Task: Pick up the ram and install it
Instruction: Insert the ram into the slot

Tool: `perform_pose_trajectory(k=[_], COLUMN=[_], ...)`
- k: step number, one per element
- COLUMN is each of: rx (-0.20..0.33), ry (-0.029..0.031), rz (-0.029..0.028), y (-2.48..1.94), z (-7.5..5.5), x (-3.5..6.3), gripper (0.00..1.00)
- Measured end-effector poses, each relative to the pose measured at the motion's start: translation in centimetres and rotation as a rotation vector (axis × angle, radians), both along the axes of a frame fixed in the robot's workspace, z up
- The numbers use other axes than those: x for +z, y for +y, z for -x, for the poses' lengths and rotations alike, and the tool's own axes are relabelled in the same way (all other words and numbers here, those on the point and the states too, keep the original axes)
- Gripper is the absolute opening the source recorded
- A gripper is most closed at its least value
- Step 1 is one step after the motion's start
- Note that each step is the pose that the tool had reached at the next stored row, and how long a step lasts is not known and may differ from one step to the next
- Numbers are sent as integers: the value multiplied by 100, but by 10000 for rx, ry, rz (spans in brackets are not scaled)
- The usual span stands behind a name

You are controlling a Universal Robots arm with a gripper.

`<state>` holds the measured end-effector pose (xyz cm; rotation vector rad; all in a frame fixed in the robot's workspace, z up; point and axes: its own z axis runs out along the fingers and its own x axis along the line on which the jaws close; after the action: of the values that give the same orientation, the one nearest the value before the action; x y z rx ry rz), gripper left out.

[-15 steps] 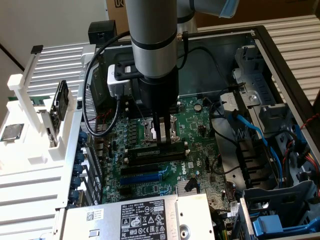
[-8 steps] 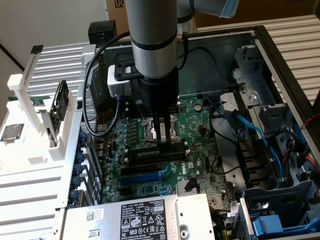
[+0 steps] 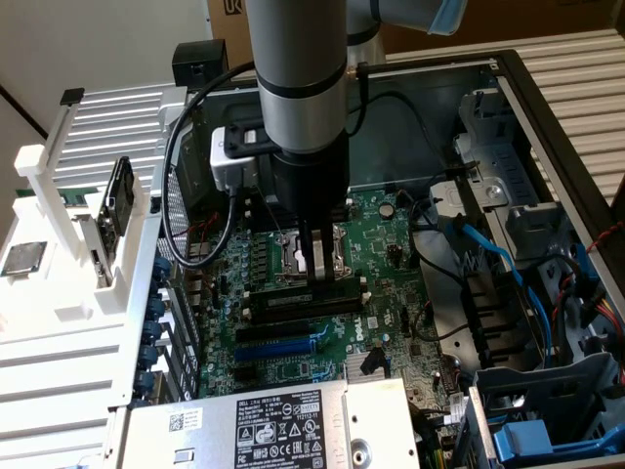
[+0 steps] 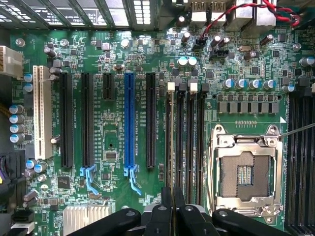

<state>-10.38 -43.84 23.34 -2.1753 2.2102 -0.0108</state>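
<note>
Open computer case [image 3: 527, 88], motherboard [image 3: 381, 230] facing up. The arm [image 3: 298, 78] comes straight down over the middle of the board.

Tool [image 3: 314, 266]: fingers pressed almost together, pinching a thin board. In the wrist view the two dark fingertips [image 4: 167, 201] meet with just a slit between them. The ram [image 4: 170, 137] shows edge-on as a thin pale strip running out from that slit.

Ram position: directly under the tool, held between the pads, long edge parallel to the bank of four memory slots [image 4: 189, 137]. It lines up with the slot of that bank lying farthest from the CPU socket [image 4: 246, 172]. That is the slot next to the black expansion slot [image 4: 150, 120], with the blue expansion slot [image 4: 129, 123] one further along. That slot's white end clip [image 4: 171, 86] sits just at the strip's far end. Cannot tell whether the ram is seated in the slot or hangs just above it.

Exterior view: the fingertips are low, at about slot height, just on the near side of the CPU socket. The blue expansion slot lies nearer still.

Surroundings: a white rack [image 3: 59, 225] stands outside the case on the exterior view's left, well apart from the tool. The power supply [image 3: 381, 420] is at the near edge. Blue cables [image 3: 498, 259] run on the exterior view's right.
</note>
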Motion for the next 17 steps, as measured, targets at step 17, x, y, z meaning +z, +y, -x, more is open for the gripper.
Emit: perform_pose_trajectory(k=[17], rx=[83], ry=[36], rz=[1], y=[0], z=[-18], x=[0], gripper=[12])
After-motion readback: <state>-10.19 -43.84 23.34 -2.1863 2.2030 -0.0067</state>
